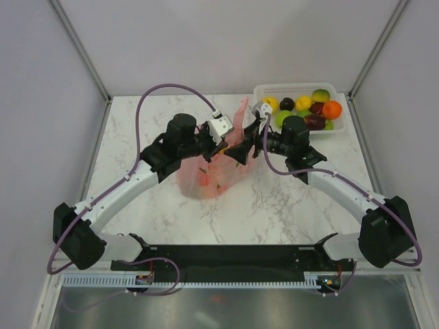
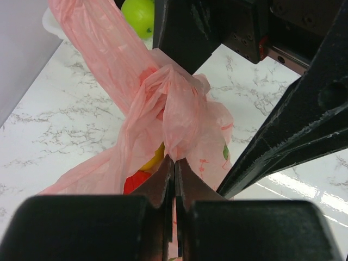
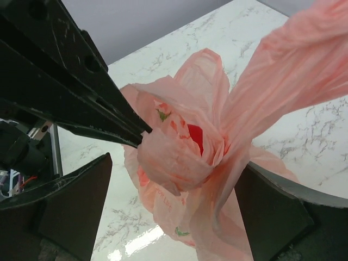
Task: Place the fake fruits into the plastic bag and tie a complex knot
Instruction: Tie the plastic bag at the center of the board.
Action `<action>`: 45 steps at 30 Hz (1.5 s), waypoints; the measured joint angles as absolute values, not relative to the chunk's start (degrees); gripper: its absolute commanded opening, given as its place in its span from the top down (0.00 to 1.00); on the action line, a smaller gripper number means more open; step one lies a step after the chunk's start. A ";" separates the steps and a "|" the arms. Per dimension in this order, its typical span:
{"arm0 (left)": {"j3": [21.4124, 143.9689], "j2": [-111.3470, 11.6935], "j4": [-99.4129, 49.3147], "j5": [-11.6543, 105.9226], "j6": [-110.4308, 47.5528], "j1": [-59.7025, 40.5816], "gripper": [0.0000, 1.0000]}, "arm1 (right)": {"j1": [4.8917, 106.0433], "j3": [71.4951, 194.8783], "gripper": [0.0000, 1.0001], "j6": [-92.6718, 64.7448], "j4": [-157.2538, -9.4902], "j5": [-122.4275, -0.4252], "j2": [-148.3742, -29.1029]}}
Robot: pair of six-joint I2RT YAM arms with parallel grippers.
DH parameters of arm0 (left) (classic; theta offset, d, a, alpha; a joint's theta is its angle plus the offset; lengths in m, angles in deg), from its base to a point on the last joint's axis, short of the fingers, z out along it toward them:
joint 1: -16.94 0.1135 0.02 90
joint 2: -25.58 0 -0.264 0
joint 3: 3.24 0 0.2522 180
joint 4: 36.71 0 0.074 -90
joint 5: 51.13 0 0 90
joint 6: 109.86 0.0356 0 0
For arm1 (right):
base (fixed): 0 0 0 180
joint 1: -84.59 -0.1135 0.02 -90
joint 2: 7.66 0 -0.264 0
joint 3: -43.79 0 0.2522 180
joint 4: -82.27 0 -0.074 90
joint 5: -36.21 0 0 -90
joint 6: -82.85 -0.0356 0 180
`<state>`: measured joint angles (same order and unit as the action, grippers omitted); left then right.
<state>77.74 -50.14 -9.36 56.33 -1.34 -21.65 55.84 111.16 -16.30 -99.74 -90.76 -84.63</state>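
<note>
The pink plastic bag (image 1: 206, 178) lies mid-table with fake fruits inside; a yellow one (image 2: 155, 157) and a red one (image 2: 136, 182) show through it. Its handles are bunched into a loose knot (image 2: 168, 92) (image 3: 179, 152), and one long tail (image 3: 288, 70) stretches away toward the basket. My left gripper (image 2: 175, 161) (image 1: 233, 152) is shut on a fold of the bag just below the knot. My right gripper (image 3: 174, 206) (image 1: 248, 137) is wide open. Its fingers (image 3: 76, 206) stand on either side of the bunch without pressing it.
A white lattice basket (image 1: 264, 89) stands at the back right, holding several more fruits, among them an orange one (image 1: 332, 110) and a yellow one (image 1: 303, 103). Both arms meet over the bag. White walls enclose the marble table (image 1: 137, 137).
</note>
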 measured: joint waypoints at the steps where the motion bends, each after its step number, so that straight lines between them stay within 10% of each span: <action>1: 77.74 -50.14 -9.32 56.28 -1.34 -21.65 0.98 | 55.84 111.94 0.02 -16.32 -99.80 -91.04 -85.09; 6: 77.74 -50.14 -9.27 55.36 -1.29 -21.65 0.98 | 56.83 114.50 0.02 -17.76 -101.49 -91.17 -87.07; 16: 77.74 -50.56 -9.23 53.97 -0.92 -21.39 0.98 | 60.39 115.07 0.38 -21.59 -103.80 -91.76 -89.92; 22: 77.74 -50.69 -8.66 53.86 -0.77 -21.39 0.98 | 60.39 115.16 0.02 -22.77 -104.90 -92.33 -90.70; 45: 77.74 -50.58 -8.51 57.07 1.24 -21.45 0.98 | 61.90 116.12 0.03 -30.90 -107.56 -91.32 -91.07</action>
<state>77.74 -50.58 -8.51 57.07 1.24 -21.45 61.90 116.12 -30.90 -107.56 -91.32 -91.07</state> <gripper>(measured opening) 0.029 0.973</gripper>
